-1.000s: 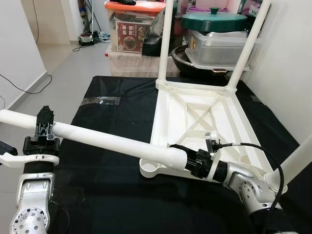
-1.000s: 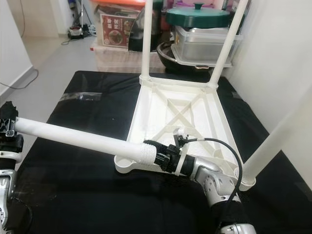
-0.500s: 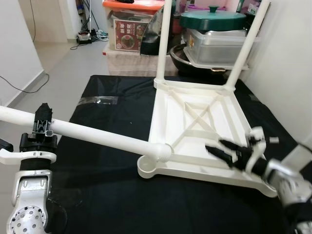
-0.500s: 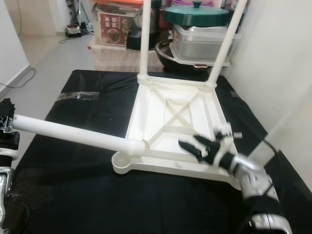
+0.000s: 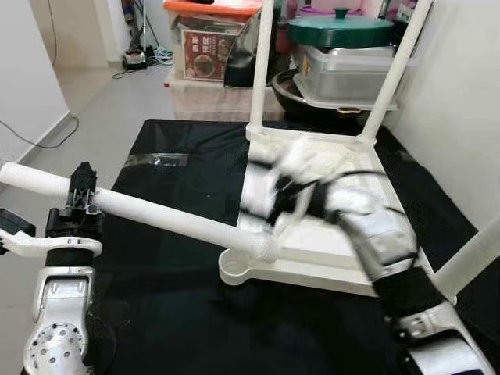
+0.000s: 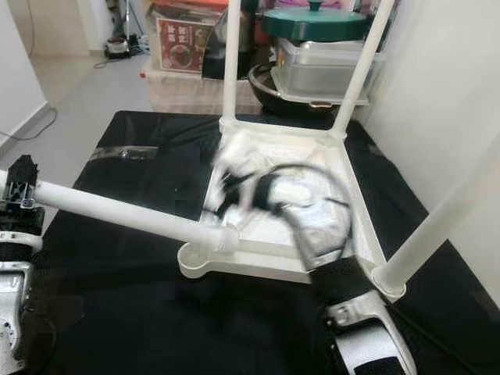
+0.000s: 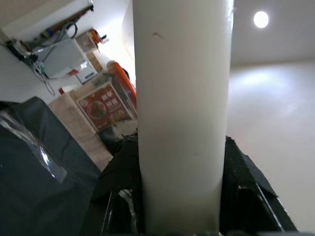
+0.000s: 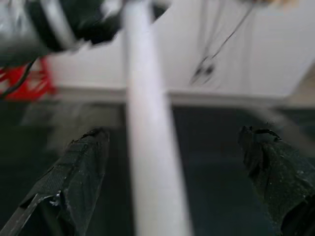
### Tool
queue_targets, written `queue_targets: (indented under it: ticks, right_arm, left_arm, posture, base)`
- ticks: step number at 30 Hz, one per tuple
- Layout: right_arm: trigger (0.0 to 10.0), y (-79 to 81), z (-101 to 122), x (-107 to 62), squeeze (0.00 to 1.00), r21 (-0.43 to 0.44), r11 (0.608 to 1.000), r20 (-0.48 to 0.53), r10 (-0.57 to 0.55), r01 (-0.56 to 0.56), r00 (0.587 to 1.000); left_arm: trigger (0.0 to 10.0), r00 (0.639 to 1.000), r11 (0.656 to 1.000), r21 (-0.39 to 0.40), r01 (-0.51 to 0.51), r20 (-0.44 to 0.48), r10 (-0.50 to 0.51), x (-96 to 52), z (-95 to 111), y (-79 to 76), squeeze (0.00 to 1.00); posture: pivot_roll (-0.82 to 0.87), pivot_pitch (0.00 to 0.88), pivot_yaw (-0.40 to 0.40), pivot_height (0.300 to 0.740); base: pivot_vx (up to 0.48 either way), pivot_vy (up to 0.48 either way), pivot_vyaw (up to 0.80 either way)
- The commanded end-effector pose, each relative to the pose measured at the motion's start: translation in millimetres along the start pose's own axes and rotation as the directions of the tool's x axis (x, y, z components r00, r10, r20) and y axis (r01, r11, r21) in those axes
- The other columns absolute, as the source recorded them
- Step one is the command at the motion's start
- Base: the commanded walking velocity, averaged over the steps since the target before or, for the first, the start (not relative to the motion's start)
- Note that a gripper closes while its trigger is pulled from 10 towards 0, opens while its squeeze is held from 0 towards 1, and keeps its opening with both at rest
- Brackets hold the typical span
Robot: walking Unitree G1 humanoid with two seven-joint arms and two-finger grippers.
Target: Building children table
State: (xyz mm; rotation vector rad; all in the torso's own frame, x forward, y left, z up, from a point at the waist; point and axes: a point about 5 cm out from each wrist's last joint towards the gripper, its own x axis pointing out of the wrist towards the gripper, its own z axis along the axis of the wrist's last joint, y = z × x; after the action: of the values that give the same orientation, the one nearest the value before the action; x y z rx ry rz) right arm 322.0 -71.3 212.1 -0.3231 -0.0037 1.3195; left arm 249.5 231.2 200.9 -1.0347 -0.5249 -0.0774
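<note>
Left gripper clenches white leg; blurred right gripper seemingly spread.

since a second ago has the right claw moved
Yes. The right claw has let go of the loose leg near the empty corner socket and swung over the upturned tabletop, blurred.

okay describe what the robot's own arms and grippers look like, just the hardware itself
Both arms are silver metal with black sections. The left arm has a round silver joint housing ringed with small holes, a white bracket, and a black left gripper with ribbed fingers. The right arm is motion-blurred: silver shells, a black band, a thin black cable looping beside it. The right gripper's fingers are long, black, matte.
</note>
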Motion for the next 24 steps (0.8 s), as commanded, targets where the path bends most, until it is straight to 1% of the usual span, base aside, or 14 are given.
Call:
queue_targets:
  ticks: [1,3,5,7,9,10,11,13,14,16,19,20,21,24]
  right_arm:
    - [10.0,-6.3,-3,-5.6,0.00,-0.003,1.000,-0.068,-0.011,0.011,0.998]
    - [10.0,-14.2,-4,-6.2,0.00,0.018,1.000,-0.140,-0.015,0.018,0.990]
    - [10.0,-15.4,-3,-5.4,0.00,0.033,0.999,-0.147,-0.015,0.020,0.989]
    - [10.0,-18.8,5,-1.3,0.00,0.015,1.000,-0.166,-0.007,0.009,0.986]
    - [10.0,-21.2,12,9.7,0.00,-0.005,1.000,-0.209,-0.021,0.021,0.978]
    - [10.0,-21.2,12,9.7,0.00,-0.005,1.000,-0.209,-0.021,0.021,0.978]
    - [10.0,-20.8,16,17.6,0.00,-0.007,1.000,-0.241,-0.027,0.026,0.970]
    - [10.0,-10.5,24,26.9,0.00,-0.010,0.998,-0.254,0.054,-0.058,0.966]
    - [10.0,-10.5,24,26.9,0.00,-0.010,0.998,-0.254,0.054,-0.058,0.966]
    - [10.0,2.9,29,34.5,0.00,-0.023,0.987,-0.273,0.149,-0.161,0.950]
    - [10.0,6.4,29,36.4,0.00,-0.030,0.982,-0.283,0.172,-0.188,0.944]
    - [10.0,13.8,22,43.6,0.00,-0.051,0.975,-0.317,0.191,-0.218,0.929]
    - [10.0,13.8,22,43.6,0.00,-0.051,0.975,-0.317,0.191,-0.218,0.929]
    - [10.0,27.1,8,53.4,0.00,-0.046,0.965,-0.358,0.227,-0.260,0.906]
  left_arm:
    - [0.0,1.000,1.000,0.010,0.007,-0.005,-0.007,-1.7,0,-1.7,0.00]
    - [0.0,1.000,1.000,0.014,0.015,-0.015,-0.014,-1.7,-3,-3.0,0.00]
    - [0.0,1.000,1.000,0.015,0.015,-0.016,-0.014,-1.6,-3,-3.0,0.00]
    - [0.0,0.999,1.000,0.015,0.016,-0.029,-0.016,-1.4,-7,-2.9,0.00]
    - [0.0,0.999,1.000,0.016,0.019,-0.045,-0.018,-0.3,-12,-3.1,0.00]
    - [0.0,0.999,1.000,0.016,0.019,-0.045,-0.018,-0.3,-12,-3.1,0.00]
    - [0.0,0.998,1.000,0.017,0.020,-0.053,-0.019,0.6,-14,-3.1,0.00]
    - [0.0,0.997,0.999,0.025,0.026,-0.069,-0.024,2.1,-17,-3.7,0.00]
    - [0.0,0.997,0.999,0.025,0.026,-0.069,-0.024,2.1,-17,-3.7,0.00]
    - [0.0,0.996,0.999,0.035,0.032,-0.082,-0.029,3.3,-19,-4.3,0.00]
    - [0.0,0.996,0.999,0.039,0.034,-0.085,-0.031,3.6,-19,-4.5,0.00]
    - [0.0,0.996,0.998,0.044,0.035,-0.086,-0.031,3.7,-19,-5.2,0.00]
    - [0.0,0.996,0.998,0.044,0.035,-0.086,-0.031,3.7,-19,-5.2,0.00]
    - [0.0,0.996,0.998,0.046,0.034,-0.088,-0.030,2.9,-22,-6.8,0.00]
  posture:
    - [0.00,0.000,-0.073,0.740]
    - [0.00,0.000,-0.073,0.740]
    - [0.00,0.000,-0.073,0.740]
    - [0.00,0.000,-0.071,0.740]
    - [-0.01,0.000,-0.064,0.740]
    - [-0.01,0.000,-0.064,0.740]
    - [-0.01,0.000,-0.062,0.740]
    - [-0.01,0.000,-0.060,0.740]
    - [-0.01,0.000,-0.060,0.740]
    - [0.00,0.000,-0.064,0.740]
    - [0.00,0.000,-0.064,0.740]
    - [0.01,0.000,-0.073,0.740]
    - [0.01,0.000,-0.073,0.740]
    - [0.01,0.000,-0.078,0.740]
  base:
    - [0.000,0.000,0.00]
    - [0.000,0.000,0.00]
    - [0.000,0.000,0.00]
    - [0.000,0.000,0.00]
    - [0.000,0.000,0.00]
    - [0.000,0.000,0.00]
    - [0.000,0.000,0.00]
    - [0.000,0.000,0.00]
    - [0.000,0.000,0.00]
    - [0.000,0.000,0.00]
    - [0.000,0.000,0.00]
    - [0.000,0.000,0.00]
    - [0.000,0.000,0.00]
    - [0.000,0.000,0.00]
